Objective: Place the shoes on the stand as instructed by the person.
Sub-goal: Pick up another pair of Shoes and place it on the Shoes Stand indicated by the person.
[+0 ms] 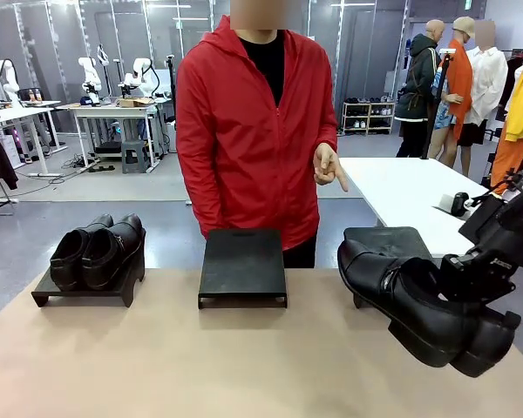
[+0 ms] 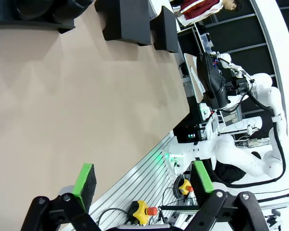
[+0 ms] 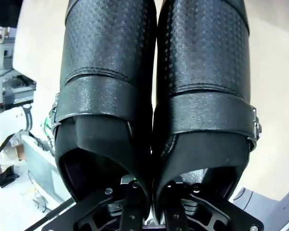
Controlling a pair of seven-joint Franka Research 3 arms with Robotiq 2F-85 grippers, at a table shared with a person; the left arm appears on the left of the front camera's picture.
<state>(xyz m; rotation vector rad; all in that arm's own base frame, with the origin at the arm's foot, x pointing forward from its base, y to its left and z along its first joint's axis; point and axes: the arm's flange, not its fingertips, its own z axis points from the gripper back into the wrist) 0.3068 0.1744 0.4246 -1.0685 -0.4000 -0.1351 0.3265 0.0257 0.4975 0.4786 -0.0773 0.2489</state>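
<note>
Right hand [image 1: 471, 283] is clenched on a pair of shoes [image 1: 410, 305], held in the air over the bench [image 1: 244, 366], toes pointing toward the middle stand [image 1: 242, 266]. That bare stand is just left of the toes; another stand [image 1: 388, 239] sits right behind the shoes, partly hidden. The person's hand [image 1: 329, 167] points down between these two; I cannot tell which one. Left hand [image 2: 144, 185] hangs open, far off. Another pair [image 1: 98, 250] fills the left stand [image 1: 87, 292].

R gripper [image 1: 458, 277] holds 2 shoes [image 1: 418, 305] aloft; person's hand [image 1: 329, 167] points, prob. right stand.
</note>
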